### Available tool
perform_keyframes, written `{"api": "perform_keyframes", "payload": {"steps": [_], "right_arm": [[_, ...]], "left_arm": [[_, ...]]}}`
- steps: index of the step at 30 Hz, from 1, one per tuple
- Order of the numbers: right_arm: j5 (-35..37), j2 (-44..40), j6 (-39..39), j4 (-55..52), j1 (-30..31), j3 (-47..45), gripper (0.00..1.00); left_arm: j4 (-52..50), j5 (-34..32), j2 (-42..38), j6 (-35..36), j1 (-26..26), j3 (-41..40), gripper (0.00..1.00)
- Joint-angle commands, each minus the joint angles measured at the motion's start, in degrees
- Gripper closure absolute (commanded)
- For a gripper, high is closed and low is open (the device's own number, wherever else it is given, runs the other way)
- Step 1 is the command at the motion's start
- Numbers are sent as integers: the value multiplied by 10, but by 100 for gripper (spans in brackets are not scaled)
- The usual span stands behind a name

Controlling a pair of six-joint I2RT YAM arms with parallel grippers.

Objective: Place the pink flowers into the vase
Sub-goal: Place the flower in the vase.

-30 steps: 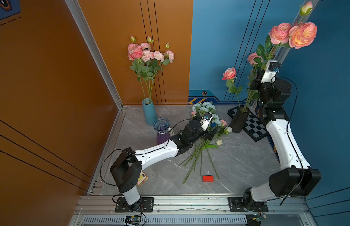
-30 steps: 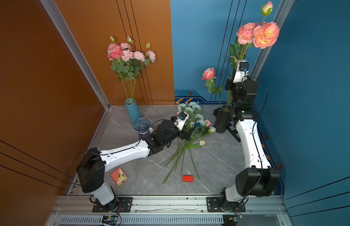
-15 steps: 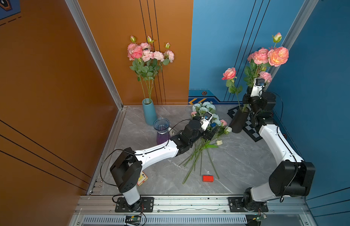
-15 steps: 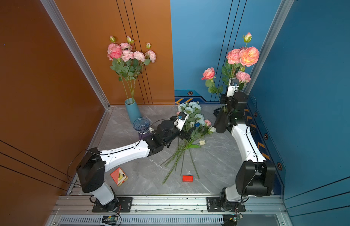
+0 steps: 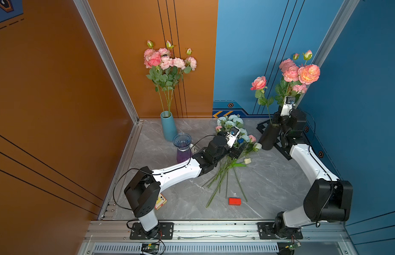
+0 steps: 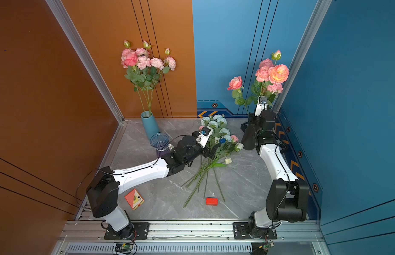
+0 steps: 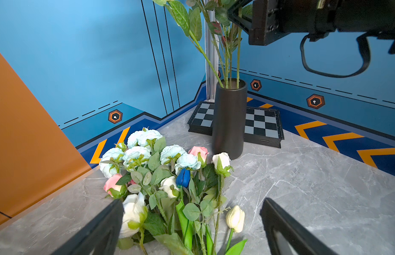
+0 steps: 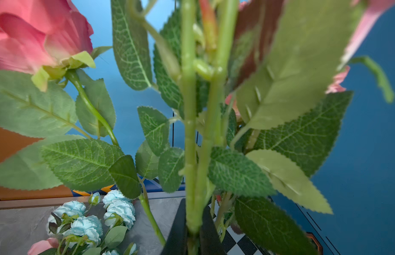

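Pink flowers [image 5: 299, 74], held bunch: several green stems with rose-shaped and ruffled heads plus buds, gripped by the right hand [image 8: 193, 234]. In the right wrist view the two dark fingers [image 8: 176, 231] are pressed against the stems from either side. In the left wrist view the stem ends reach down into the mouth of the black vase [image 7: 229, 119].

Black vase, also [image 5: 269, 136]: upright cylinder at the far right of the grey marble worktop [image 5: 269, 183], standing at the edge of a checkerboard [image 7: 260, 123]. One separate pink rose [image 5: 258, 82] on a leaning stem also stands in it.

Left hand [image 7: 192, 229]: jaws spread wide, holding nothing, well above the loose pile of flowers [image 5: 229, 159] lying mid-worktop. Both fingers [image 7: 99, 229] frame the pile in the left wrist view.

Loose pile: pale blue ruffled flowers [image 7: 139, 152], white tulip-like flowers [image 7: 222, 161], one dark blue bud [image 7: 183, 177], and small pink rose heads [image 7: 198, 152] among them. Stems fan out toward the front rail.

Teal vase [image 5: 169, 129]: far corner by the orange wall, holding a second upright bunch of pink blooms [image 5: 168, 59].

Purple glass vase [image 5: 183, 146]: just in front of the teal one, beside the left arm.

Red block [image 5: 234, 201]: near the stem ends. Playing-card box [image 6: 134, 198]: by the left arm's base.
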Motion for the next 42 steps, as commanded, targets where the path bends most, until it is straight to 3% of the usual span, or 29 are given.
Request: {"api": "perform_keyframes", "payload": {"steps": [1,14,30,42], "right_arm": [[21,-12,17,13,-3,-10,99],[36,2,34,-28,-2,0,87],[39,8,35,-43,0,2,85],[42,-10,32,-56,3,-1,71]], "left_arm": [[5,-10,-16,-9,-6,-9,1],[6,-18,-29,-16,-7,-26,1],[6,-23,-40,-19,-8,-35,1],[6,-34,-49,-36,-6,-50,1]]}}
